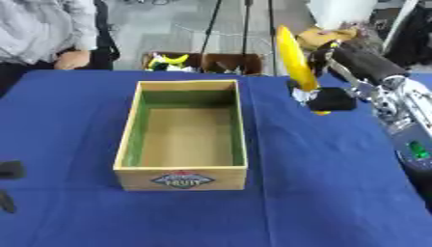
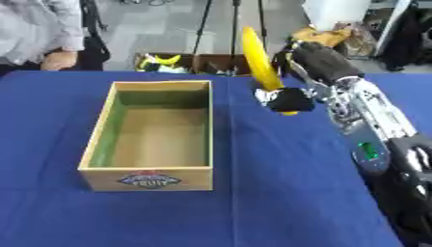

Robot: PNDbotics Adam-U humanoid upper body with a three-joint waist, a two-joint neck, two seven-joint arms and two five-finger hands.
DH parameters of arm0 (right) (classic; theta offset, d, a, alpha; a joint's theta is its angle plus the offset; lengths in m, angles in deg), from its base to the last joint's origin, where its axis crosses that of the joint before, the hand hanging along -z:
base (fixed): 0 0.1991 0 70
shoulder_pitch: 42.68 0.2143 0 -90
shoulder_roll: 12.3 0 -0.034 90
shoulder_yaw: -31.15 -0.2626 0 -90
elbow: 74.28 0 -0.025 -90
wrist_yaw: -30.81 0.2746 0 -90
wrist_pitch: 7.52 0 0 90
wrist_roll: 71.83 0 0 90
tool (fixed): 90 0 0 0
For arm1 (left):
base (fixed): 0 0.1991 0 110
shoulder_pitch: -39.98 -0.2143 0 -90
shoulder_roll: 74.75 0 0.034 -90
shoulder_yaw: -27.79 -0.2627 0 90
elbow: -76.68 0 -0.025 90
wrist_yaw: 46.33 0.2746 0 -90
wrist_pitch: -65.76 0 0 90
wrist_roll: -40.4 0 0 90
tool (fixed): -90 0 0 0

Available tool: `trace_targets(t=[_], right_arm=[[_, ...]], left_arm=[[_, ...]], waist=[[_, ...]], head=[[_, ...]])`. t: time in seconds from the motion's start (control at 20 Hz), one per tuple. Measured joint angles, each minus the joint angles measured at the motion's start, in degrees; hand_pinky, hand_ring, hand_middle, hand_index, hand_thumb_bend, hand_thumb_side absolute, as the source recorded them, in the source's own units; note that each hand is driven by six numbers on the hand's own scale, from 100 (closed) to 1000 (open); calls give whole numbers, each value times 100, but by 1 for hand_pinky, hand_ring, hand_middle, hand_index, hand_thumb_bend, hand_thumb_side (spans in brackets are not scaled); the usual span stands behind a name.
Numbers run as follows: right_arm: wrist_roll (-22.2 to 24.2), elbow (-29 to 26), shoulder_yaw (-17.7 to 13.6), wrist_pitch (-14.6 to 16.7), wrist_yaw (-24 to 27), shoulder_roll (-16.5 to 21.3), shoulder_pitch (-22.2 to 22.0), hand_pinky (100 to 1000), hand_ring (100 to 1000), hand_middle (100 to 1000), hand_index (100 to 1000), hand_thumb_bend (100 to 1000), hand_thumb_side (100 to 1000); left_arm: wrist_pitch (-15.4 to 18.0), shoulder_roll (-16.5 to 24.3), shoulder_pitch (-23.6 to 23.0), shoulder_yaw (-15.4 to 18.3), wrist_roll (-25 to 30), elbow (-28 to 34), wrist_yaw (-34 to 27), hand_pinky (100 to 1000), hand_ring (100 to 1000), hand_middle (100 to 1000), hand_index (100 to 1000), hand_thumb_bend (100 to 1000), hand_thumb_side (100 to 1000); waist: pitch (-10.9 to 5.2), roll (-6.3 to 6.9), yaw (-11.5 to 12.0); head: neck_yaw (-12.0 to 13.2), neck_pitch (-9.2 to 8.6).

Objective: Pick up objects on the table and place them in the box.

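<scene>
Low at eight o'clock, at the table's near edge, a bit of the left hand (image 1: pixel 10 170), dark and mostly cut off; cannot tell if its fingers are apart or together. Blue table (image 1: pixel 329 193) all around. Just left of the middle, a wooden box (image 1: pixel 182 181) with green inner walls, a bare brown floor and a fruit label on its near side. Nothing inside it. Up at two o'clock, the right hand (image 2: pixel 291 100), black, fingers curled tight around the bottom of a yellow banana (image 2: pixel 257 60). Banana standing nearly straight up, tip tilted a little away, lifted off the cloth and just right of the box's far corner. Behind the table at twelve o'clock, a brown crate (image 1: pixel 202 61) on the floor with more yellow things in it.
</scene>
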Motion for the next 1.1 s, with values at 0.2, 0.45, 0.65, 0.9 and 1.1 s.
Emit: trace_targets(t=[0.2, 0.45, 0.65, 0.9, 1.1], right_arm=[[0, 29, 54, 2, 62, -90, 208, 494, 669, 461, 586, 100, 686], [10, 100, 119, 12, 116, -220, 472, 494, 669, 461, 586, 100, 690], [15, 210, 164, 17, 133, -330, 710, 493, 669, 461, 586, 100, 690], [33, 381, 212, 40, 133, -492, 940, 493, 670, 461, 586, 100, 691], [37, 526, 268, 88, 121, -632, 1104, 494, 671, 462, 586, 100, 694]], left_arm=[[-8, 1, 1, -1, 18, 0, -11, 308, 649, 614, 751, 100, 971], [-18, 4, 1, -5, 30, 0, -18, 308, 649, 614, 751, 100, 972], [-24, 9, 3, -34, 40, 0, -25, 308, 650, 614, 751, 100, 971], [-28, 48, 12, -36, 68, 0, -48, 308, 650, 614, 751, 100, 971], [-25, 49, 27, -37, 85, 0, -65, 308, 650, 614, 751, 100, 969]], waist=[[-18, -45, 32], [-27, -92, 84], [-55, -135, 150], [-60, -179, 251], [-60, -209, 314]], head=[[-2, 1], [-6, 25], [-30, 47], [-68, 52], [-100, 53]])
